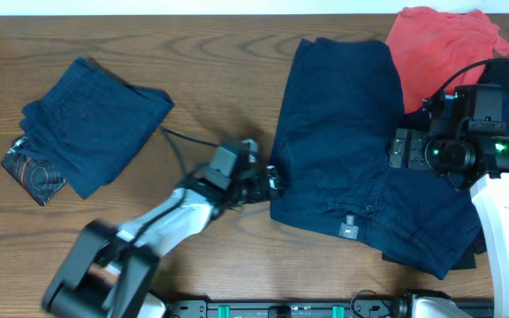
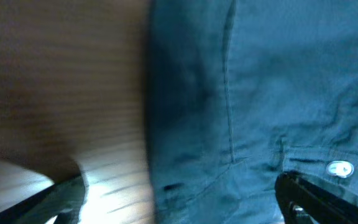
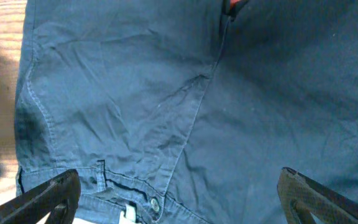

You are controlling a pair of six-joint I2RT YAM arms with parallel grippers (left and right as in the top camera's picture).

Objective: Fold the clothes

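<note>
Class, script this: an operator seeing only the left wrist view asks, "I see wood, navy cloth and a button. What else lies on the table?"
Observer: A folded dark navy cloth garment lies at the left end of the wooden table.
Operator: Anything else?
Observer: A crumpled coral-red T-shirt, far right, partly under your wide dark navy cloth garment.
Operator: And the other arm?
Observer: The right gripper is open over that wide garment.

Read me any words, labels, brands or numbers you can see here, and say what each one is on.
Nothing legible.
Small pale tag on the waistband of the spread dark navy cloth shorts: too small to read.
Reddish print on the black garment at the left: no letters legible.
Shiny round button on the shorts: blurred.
</note>
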